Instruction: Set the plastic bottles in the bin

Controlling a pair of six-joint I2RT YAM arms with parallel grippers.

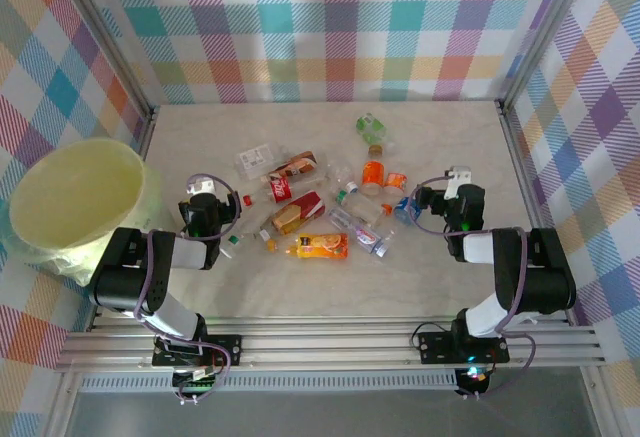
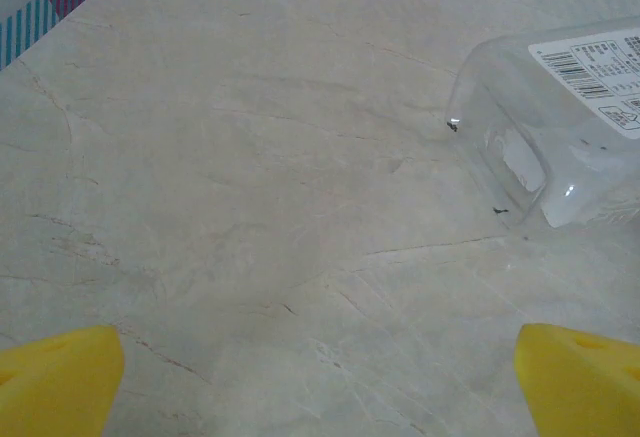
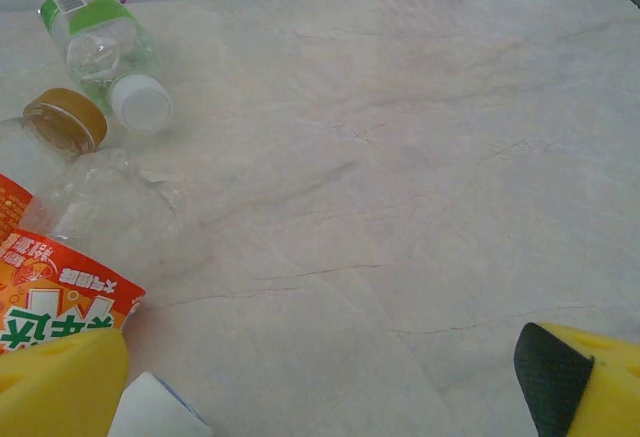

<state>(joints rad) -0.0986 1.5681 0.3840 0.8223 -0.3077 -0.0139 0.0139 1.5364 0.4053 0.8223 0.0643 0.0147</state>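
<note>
Plastic bottles point(image 1: 318, 246) lay scattered across the middle of the worktop point(image 1: 450, 147), well right of the bin point(image 1: 75, 202) at its left edge. The left pincer point(image 2: 320, 387) and right pincer point(image 3: 320, 377) stood spread and empty. A slick crushed bottle might squirt out as the fingers closed, or 2 crowded bottles might lift together.
</note>
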